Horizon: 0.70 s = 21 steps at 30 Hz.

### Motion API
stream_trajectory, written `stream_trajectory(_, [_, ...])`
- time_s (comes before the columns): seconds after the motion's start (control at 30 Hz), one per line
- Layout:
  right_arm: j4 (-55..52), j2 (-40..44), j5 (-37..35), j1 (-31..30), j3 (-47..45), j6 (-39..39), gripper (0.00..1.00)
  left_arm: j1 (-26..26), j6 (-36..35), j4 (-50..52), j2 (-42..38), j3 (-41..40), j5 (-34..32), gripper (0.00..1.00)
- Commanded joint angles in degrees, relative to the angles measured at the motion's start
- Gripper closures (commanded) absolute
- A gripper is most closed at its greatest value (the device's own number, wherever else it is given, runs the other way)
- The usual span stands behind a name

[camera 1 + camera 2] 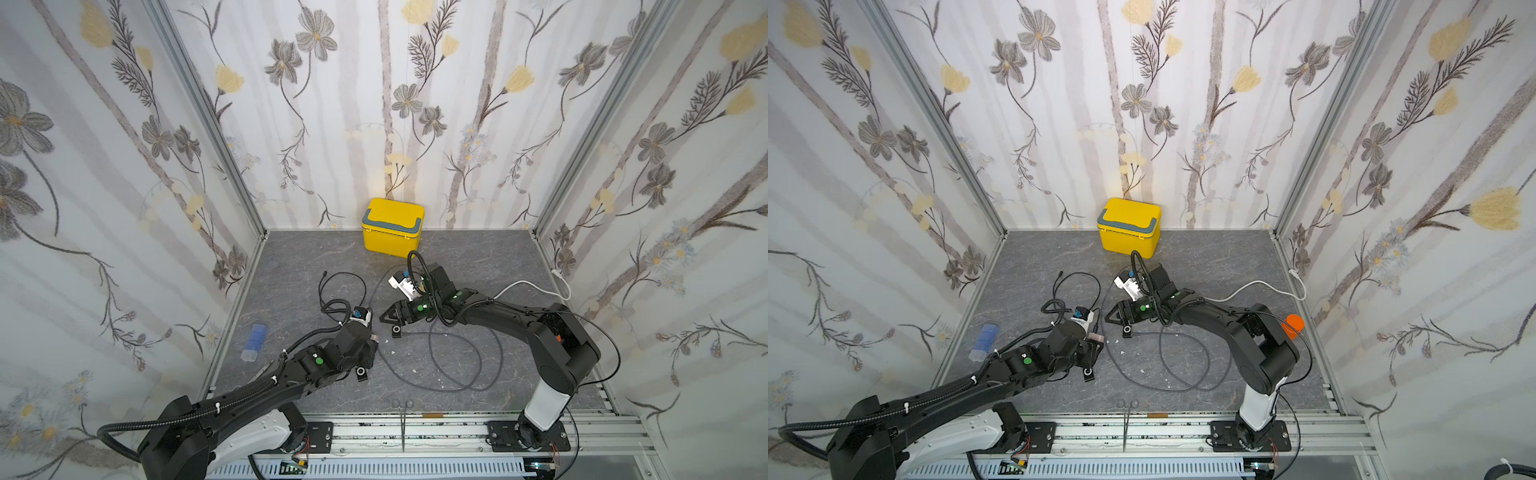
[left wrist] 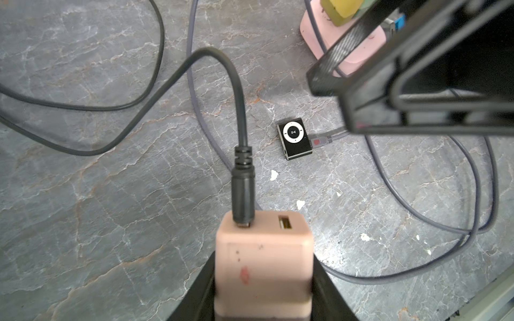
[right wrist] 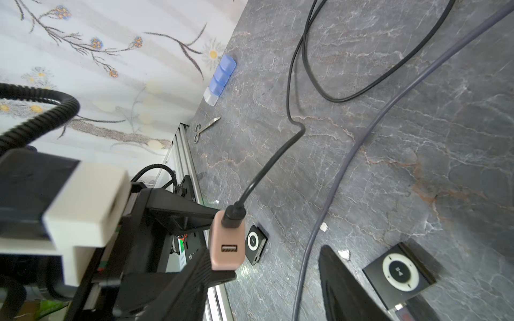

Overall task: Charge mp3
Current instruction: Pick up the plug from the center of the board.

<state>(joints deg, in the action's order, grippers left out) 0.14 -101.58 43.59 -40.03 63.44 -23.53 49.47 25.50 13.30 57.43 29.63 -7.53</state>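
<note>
Snugly clamped: boxy pink charger, blk cable.

Two arms, as I count them from here. Two mp3 players and two pairs of scissors. Three cables: one black cable, one grey cable and one white cable. Everything else comes singly: one charger, one yellow box, one blue case and one orange cup.
</note>
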Motion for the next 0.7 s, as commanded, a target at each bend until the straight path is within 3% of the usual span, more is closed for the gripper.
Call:
stream_trajectory(0.0, [-0.58, -1.0, 3.43, -0.98, 0.11, 0.19, 0.39, 0.43, -4.39, -5.7, -1.8, -1.11, -0.23, 0.78])
stream_trajectory(0.5, [0.28, -3.1, 8.53, -4.62, 0.26, 1.52, 0.41, 0.76, -8.13, -6.8, -0.92, -0.02, 0.35, 0.78])
stream_trajectory(0.67, [-0.33, -3.66, 9.11, -4.71, 0.17, 2.3, 0.47, 0.75, -8.87, -6.95, -1.6, -0.12, 0.11, 0.77])
